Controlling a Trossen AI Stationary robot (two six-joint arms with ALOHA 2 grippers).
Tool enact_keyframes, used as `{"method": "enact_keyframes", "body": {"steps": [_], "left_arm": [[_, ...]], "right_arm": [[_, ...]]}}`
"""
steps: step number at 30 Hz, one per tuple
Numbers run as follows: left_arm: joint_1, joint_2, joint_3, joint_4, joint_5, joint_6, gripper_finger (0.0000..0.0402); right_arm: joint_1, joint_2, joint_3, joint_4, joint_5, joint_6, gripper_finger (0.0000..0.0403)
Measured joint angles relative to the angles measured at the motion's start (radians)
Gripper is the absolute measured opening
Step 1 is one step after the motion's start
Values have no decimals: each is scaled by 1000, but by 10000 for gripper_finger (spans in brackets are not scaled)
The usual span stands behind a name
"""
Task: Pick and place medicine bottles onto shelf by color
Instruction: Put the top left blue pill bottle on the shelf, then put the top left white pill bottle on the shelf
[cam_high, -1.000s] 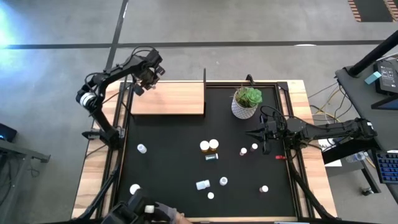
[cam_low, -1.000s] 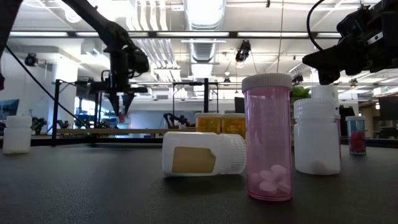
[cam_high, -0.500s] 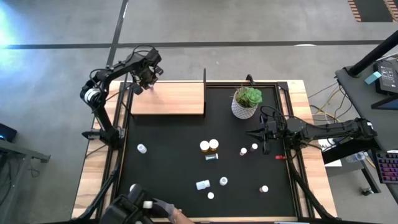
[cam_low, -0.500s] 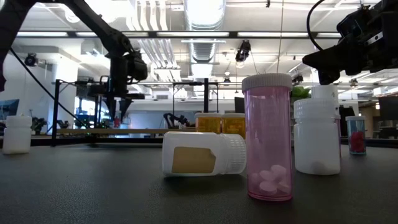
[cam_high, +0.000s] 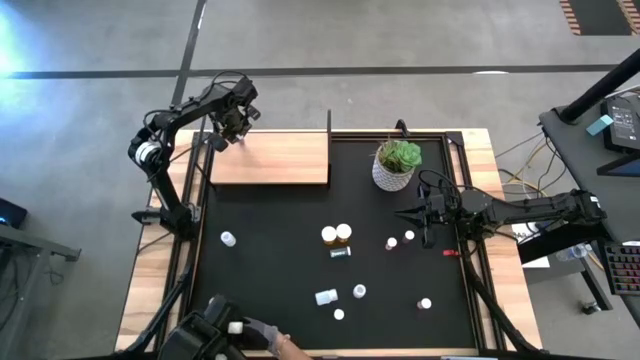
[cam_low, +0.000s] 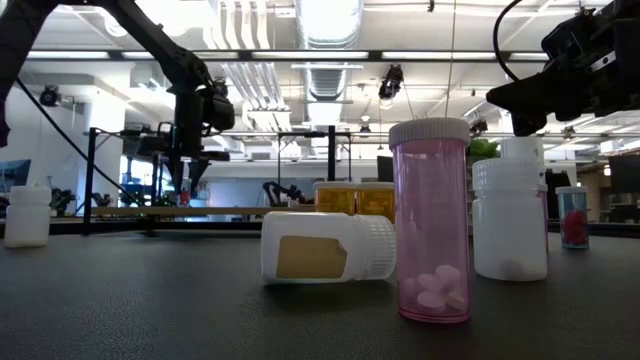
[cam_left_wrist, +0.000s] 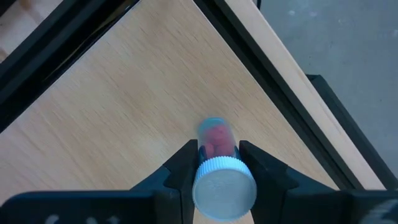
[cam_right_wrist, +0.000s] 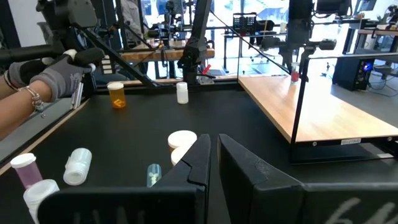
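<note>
Left tool (cam_left_wrist: 216, 163) grasping a pink-pill bottle (cam_left_wrist: 217, 158) over the shelf (cam_high: 270, 158).
It hangs cap-up at the shelf's far corner, likely to start a colour group; the right tool (cam_high: 424, 222), fingers nearly together and empty, waits beside the plant pot (cam_high: 397, 163).

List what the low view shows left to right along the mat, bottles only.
White bottle at the far left → toppled white bottle with a tan label → tall pink bottle → upright white bottle → small clear bottle with red contents.
</note>
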Motion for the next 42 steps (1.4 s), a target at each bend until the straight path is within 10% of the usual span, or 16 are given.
{"method": "enact_keyframes", "body": {"steps": [42], "left_arm": [[-89,-141,-3,-27,-9,212,238]], "right_arm": [[0,0,0,0,0,0,22]]}}
